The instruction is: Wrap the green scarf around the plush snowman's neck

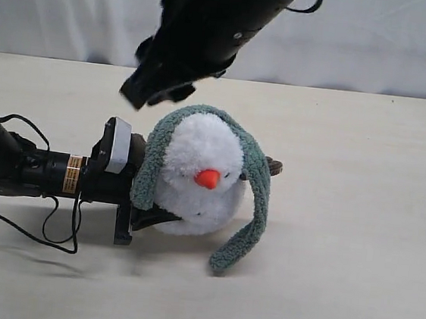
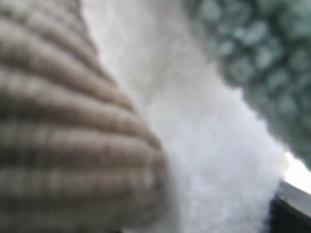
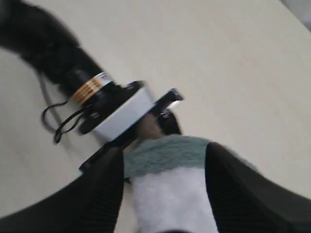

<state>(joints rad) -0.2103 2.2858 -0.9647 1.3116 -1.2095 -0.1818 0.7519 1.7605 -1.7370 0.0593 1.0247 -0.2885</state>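
Observation:
The plush snowman (image 1: 202,154) lies on the table with its orange nose facing the camera. The green scarf (image 1: 256,187) is draped over its top, and both ends hang down its sides, the right one to the table. My left gripper (image 1: 139,197) comes in from the left and is closed on the snowman's side; one dark finger shows beneath it. The left wrist view is filled by white fur (image 2: 209,145), the scarf (image 2: 257,53) and a brown ribbed twig arm (image 2: 68,131). My right gripper (image 1: 145,91) hovers open above the snowman, apart from it, with the scarf (image 3: 170,153) seen between its fingers (image 3: 104,194).
The beige table (image 1: 356,243) extends to a white wall at the back. The left arm's black cable (image 1: 53,226) loops on the table at the left. The right arm (image 1: 212,22) hangs over the scene's upper middle.

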